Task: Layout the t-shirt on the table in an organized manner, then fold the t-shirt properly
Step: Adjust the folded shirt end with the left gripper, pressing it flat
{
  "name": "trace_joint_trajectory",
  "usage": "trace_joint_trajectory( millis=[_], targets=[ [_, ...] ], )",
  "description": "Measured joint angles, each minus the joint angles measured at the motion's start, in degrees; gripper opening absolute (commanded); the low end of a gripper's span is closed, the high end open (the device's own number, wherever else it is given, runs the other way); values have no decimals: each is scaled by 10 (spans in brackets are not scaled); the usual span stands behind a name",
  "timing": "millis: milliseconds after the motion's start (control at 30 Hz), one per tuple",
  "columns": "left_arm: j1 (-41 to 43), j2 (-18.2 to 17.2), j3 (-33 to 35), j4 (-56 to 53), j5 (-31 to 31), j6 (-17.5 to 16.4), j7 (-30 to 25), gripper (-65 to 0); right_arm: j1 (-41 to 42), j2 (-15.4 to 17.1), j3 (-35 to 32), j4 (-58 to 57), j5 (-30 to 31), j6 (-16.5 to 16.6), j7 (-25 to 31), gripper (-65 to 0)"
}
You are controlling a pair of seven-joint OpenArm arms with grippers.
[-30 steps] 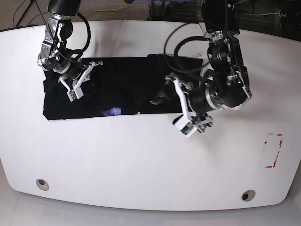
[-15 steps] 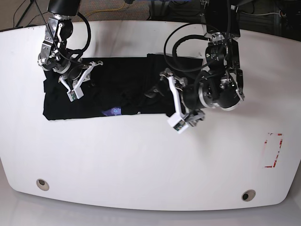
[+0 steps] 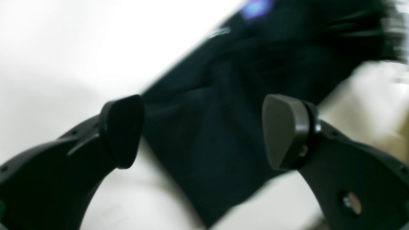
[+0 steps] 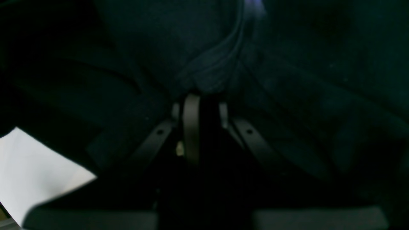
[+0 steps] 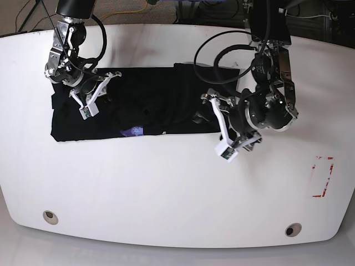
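The black t-shirt [image 5: 150, 102] lies as a wide, creased band across the back half of the white table [image 5: 166, 188], a purple patch [image 5: 133, 131] showing at its front edge. My right gripper [image 5: 107, 81] is at the shirt's left end. In the right wrist view this gripper [image 4: 198, 99] is shut on a bunched ridge of t-shirt [image 4: 287, 80] cloth. My left gripper [image 5: 201, 116] hovers over the shirt's right front corner. Seen from the left wrist, the gripper [image 3: 204, 131] stands open, its pads either side of the t-shirt [image 3: 217, 121] corner without touching it.
A red rectangular marking [image 5: 322, 177] is at the table's right side. Two small round holes [image 5: 50, 216] [image 5: 292, 229] sit near the front edge. Black cables loop above the left arm [image 5: 266, 105]. Bare table [image 4: 32, 169] shows beside the cloth.
The left arm swung left over the shirt, then drew back right and slightly toward the front, its jaws open throughout. The right arm and the shirt have not moved.
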Motion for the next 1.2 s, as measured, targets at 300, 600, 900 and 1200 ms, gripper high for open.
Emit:
trace_joint_trajectory(
  millis=[300, 600, 900, 1200],
  targets=[
    [17, -51, 1, -1, 1, -1, -56, -117, 0, 0, 0, 0, 0, 0, 0, -596],
    [-21, -39, 66, -41, -9, -1, -63, -117, -1, 0, 0, 0, -1, 0, 1, -596],
    [-60, 44, 132, -154, -16, -4, -66, -118, 0, 0, 0, 0, 0, 0, 2, -596],
    [-89, 73, 149, -256, 78, 19, -118, -119, 0, 0, 0, 0, 2, 0, 0, -596]
  ],
)
